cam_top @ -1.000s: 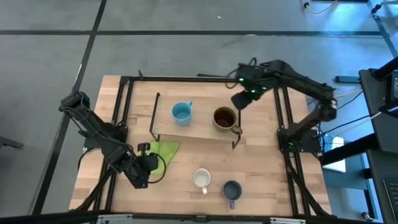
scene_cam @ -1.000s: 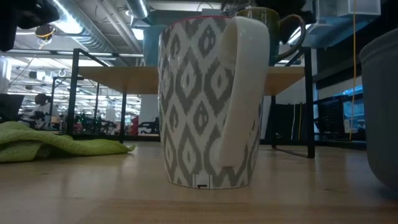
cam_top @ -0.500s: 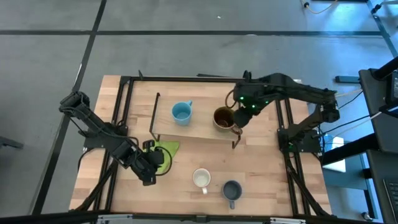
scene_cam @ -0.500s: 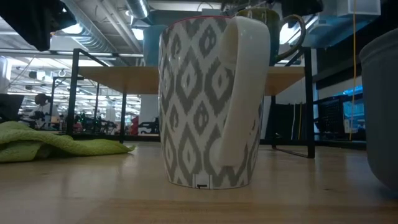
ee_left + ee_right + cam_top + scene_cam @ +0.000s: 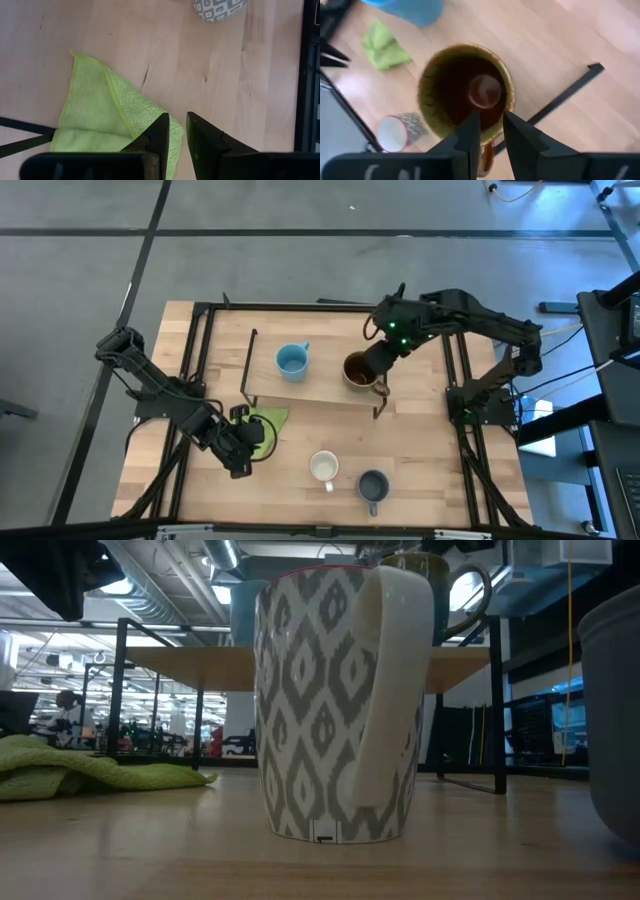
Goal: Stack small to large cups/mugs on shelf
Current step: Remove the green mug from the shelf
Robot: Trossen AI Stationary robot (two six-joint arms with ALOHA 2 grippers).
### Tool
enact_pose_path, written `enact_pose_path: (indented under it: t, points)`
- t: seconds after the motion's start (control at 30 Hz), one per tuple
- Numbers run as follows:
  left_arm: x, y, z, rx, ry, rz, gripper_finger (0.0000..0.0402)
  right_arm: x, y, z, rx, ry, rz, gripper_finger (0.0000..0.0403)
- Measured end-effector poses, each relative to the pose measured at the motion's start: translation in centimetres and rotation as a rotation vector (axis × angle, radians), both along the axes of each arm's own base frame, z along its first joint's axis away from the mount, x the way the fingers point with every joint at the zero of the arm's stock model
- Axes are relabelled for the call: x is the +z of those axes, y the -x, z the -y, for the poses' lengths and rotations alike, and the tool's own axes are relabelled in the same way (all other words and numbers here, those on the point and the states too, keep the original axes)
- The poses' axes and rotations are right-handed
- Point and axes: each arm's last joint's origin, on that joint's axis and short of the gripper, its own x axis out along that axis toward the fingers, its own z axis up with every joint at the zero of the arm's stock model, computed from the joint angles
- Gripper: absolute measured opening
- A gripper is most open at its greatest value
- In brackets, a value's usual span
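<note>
The brown mug (image 5: 360,370) with a dark inside and the light blue mug (image 5: 291,361) stand upright on the light-wood shelf (image 5: 320,388). The white patterned mug (image 5: 323,467) and the grey-blue mug (image 5: 372,485) stand on the table near its front edge. My right gripper (image 5: 374,362) is over the brown mug's right rim and part open. My left gripper (image 5: 246,448) hangs over the green cloth (image 5: 264,423), its fingers almost together and holding nothing. My right gripper has its two fingers above the brown mug's rim (image 5: 496,131), just by the handle (image 5: 487,155). Both fingers are above the mug. The fingers come from above, pointing down. The mug stands upright on the shelf.
The green cloth (image 5: 100,110) lies crumpled on the table at the shelf's near left corner. The shelf's black wire ends (image 5: 250,370) rise at its sides, and a black frame runs around the tabletop (image 5: 195,380). Bare wood lies between the shelf and the two front mugs.
My right gripper has come from the table's far side toward the near edge and is over the brown mug's rim by the handle. My left gripper has shifted a little toward the table's right, over the cloth. The mugs stand where they were.
</note>
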Motion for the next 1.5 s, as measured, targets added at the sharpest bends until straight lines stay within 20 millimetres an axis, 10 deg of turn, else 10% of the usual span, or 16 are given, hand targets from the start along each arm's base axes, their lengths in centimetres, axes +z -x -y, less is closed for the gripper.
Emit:
enact_pose_path:
  t: [1.5]
  points:
    - [0.0, 0.0, -0.1, 0.005, -0.038, 0.02, 0.006, -6.1, -5.1, 0.5, 0.083, 0.006, -0.3, 0.0042]
